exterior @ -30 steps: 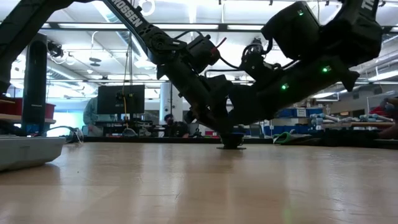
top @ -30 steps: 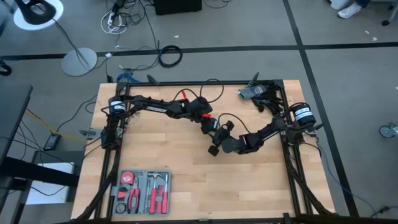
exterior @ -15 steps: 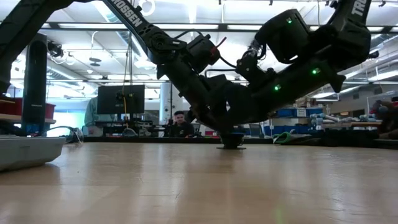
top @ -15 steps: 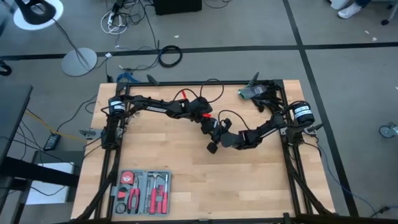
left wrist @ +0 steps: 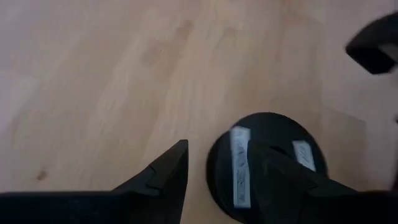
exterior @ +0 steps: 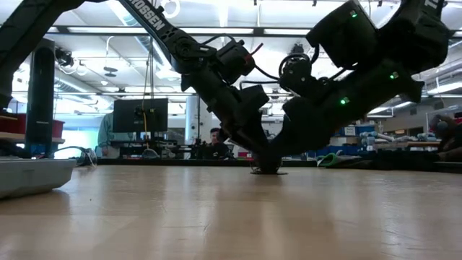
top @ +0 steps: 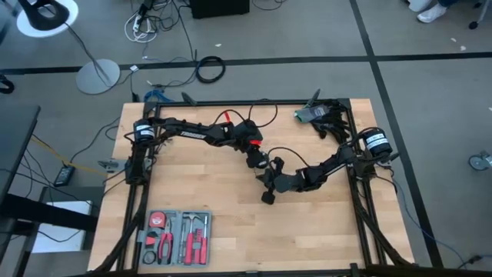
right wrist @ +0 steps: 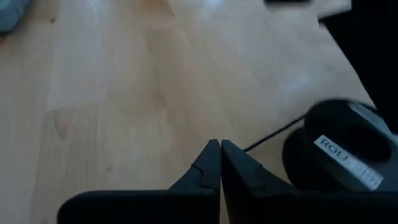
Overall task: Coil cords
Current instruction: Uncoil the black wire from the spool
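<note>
We see that the right hand [top: 267, 198] has changed the most. One second ago it lay near the centre of the high view with its fingers a little apart. Half a second ago it was slightly higher in the frame, closer to the left hand. Now it has moved lower in the frame, toward the bottom centre, and its fingers [right wrist: 214, 163] have come together with no gap between them. In the low view the right arm [exterior: 346, 79] has shifted toward the right, and it now hangs lower over the desk [exterior: 216, 217].
</note>
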`<state>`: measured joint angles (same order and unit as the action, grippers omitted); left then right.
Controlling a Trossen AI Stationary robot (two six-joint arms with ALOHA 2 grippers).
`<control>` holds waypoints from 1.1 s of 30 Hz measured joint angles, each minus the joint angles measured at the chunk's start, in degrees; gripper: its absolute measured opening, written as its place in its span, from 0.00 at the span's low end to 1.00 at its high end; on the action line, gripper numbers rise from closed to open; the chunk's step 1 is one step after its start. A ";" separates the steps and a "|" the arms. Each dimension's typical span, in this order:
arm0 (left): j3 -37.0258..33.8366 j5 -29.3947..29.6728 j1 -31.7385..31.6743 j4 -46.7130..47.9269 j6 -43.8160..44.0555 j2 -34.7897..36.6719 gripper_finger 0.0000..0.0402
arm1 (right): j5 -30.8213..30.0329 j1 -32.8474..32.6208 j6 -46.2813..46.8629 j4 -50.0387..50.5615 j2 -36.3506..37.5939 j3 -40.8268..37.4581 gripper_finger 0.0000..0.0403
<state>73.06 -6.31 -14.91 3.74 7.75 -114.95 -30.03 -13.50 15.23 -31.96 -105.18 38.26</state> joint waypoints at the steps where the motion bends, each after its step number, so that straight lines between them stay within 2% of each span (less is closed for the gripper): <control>1: 0.00 -0.87 -0.05 0.35 0.00 0.15 0.42 | 0.06 -0.22 1.00 1.44 0.41 0.00 0.00; 6: 0.02 -5.06 -0.04 0.40 -0.24 0.36 0.42 | -0.06 -1.14 2.68 6.32 2.89 0.00 0.00; 12: 0.02 -5.55 0.50 1.39 -2.01 0.36 0.42 | -0.09 -1.02 2.65 6.55 3.66 0.00 0.00; 24: 0.09 3.61 3.77 4.36 -6.01 0.47 0.42 | -0.10 -0.91 3.19 6.57 3.64 0.00 0.00; 33: 0.09 4.20 3.81 3.95 -5.77 0.47 0.42 | -0.10 -0.94 3.31 6.38 3.64 0.00 0.00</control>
<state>73.14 -2.11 -11.09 7.68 1.98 -114.48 -30.13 -14.44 18.55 -25.58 -101.54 38.26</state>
